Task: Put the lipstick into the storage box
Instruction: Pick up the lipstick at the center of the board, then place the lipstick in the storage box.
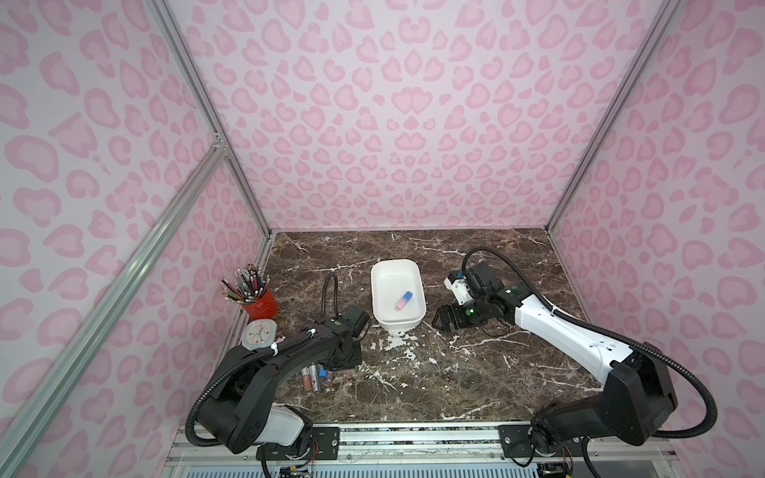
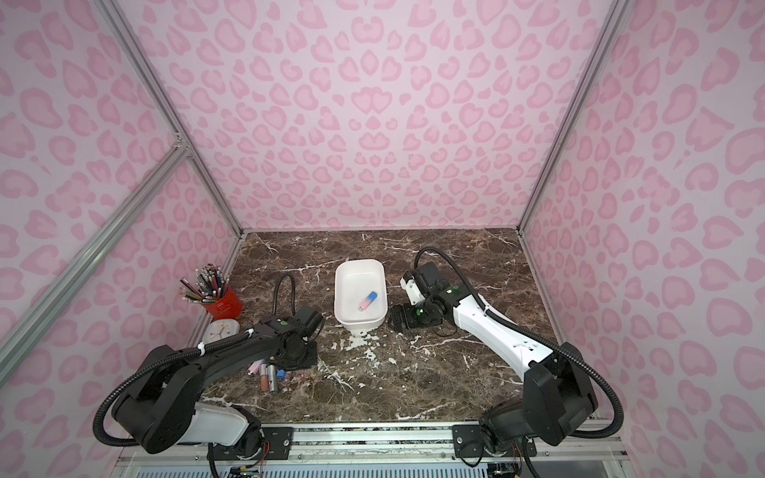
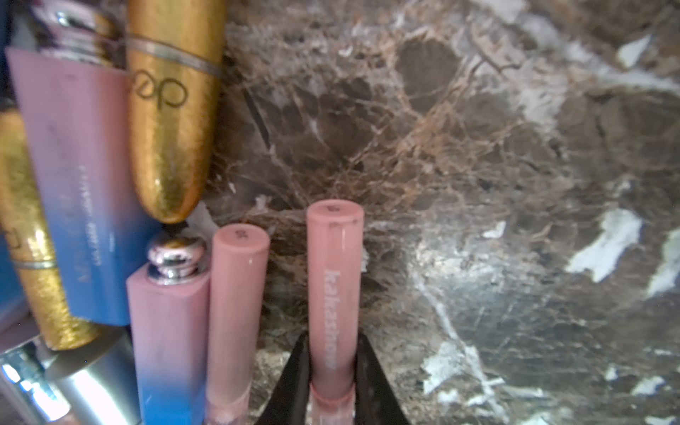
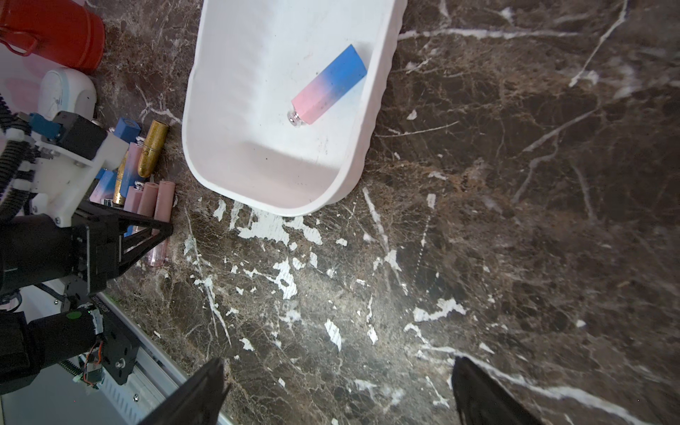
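**Marble surface: tube pinched, lift ahead**

Clenches left hand on round pink lip-gloss tube, just beside another pink tube, well apart from white storage box. Holds right hand released near box. Could lose smooth tube to swivelling between thin fingertips on lift; could drag neighbour along.

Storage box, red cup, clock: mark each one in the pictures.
storage box [image 1: 389,285], a top view, floor inside.
red cup [image 1: 263,307], a top view, front wall.
clock [image 1: 258,334], a top view, dial.
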`<state>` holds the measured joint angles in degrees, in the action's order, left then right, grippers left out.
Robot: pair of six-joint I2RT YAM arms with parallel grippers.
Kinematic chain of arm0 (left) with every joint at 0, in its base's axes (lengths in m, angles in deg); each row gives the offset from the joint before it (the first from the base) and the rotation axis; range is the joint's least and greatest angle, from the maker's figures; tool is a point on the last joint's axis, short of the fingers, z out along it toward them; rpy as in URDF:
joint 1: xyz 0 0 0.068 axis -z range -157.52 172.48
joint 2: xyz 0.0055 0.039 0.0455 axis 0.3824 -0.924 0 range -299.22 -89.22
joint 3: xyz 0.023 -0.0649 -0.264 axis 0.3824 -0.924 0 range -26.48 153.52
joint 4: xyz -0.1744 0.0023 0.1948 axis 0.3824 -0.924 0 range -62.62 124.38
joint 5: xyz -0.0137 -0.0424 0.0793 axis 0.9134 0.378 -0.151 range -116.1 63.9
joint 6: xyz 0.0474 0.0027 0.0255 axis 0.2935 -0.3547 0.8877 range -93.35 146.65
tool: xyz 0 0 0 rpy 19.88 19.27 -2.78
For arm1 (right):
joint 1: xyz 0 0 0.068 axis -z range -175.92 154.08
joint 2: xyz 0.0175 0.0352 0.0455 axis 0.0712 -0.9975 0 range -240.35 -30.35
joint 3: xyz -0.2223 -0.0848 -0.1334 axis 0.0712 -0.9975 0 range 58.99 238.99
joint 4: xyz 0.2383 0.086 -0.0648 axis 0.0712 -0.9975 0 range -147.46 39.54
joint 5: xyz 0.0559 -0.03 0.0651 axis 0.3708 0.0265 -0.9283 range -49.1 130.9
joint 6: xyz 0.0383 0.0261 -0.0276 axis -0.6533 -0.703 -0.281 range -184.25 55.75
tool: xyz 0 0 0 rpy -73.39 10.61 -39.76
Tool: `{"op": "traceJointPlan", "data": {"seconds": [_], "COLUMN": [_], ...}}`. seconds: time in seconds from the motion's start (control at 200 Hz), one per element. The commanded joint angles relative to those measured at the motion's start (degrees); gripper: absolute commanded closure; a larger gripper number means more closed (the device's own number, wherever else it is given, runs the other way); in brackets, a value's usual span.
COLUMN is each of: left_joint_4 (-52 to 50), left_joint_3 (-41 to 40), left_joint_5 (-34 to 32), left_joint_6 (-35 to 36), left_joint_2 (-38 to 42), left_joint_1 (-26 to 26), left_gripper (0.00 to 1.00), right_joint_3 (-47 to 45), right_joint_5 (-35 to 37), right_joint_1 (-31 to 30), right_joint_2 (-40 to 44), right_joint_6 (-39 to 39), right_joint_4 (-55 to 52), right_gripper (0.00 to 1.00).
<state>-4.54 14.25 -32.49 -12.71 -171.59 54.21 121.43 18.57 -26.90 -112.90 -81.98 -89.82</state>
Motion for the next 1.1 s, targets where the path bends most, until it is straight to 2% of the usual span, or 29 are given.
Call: {"op": "traceJointPlan", "data": {"seconds": [0.0, 0.105, 0.275, 0.58, 0.805, 1.095], "left_joint_4": [1.3, 0.5, -4.3, -14.0, -13.4, -8.8], "left_joint_3": [0.4, 1.2, 6.0, 24.6, 38.7, 51.1], "left_joint_5": [1.1, 1.2, -0.5, -5.4, -4.3, 0.6], "left_joint_6": [0.0, 0.1, 0.8, 4.4, 8.0, 10.8], "left_joint_2": [-1.3, -1.7, 0.1, -1.1, -10.1, -24.5], "left_joint_1": [0.0, 0.0, 0.0, 0.0, 0.0, 0.0], "left_gripper": [0.83, 0.90, 0.94, 0.94, 0.94, 0.97], "right_joint_3": [0.2, 0.5, 0.9, 3.0, 3.5, 5.6], "right_joint_5": [0.4, 0.4, -0.2, -1.4, -1.4, -0.6], "right_joint_1": [0.1, 0.5, 1.4, 3.6, 6.0, 9.1], "right_joint_2": [0.3, 0.6, 0.6, -1.4, -1.3, -1.3], "right_joint_6": [0.8, 0.9, 1.3, 2.5, 3.3, 4.2], "right_joint_4": [-1.0, -1.1, -1.0, -1.3, -2.3, -4.5], "right_gripper": [0.01, 0.01, 0.01, 0.01, 0.01, 0.01]}}
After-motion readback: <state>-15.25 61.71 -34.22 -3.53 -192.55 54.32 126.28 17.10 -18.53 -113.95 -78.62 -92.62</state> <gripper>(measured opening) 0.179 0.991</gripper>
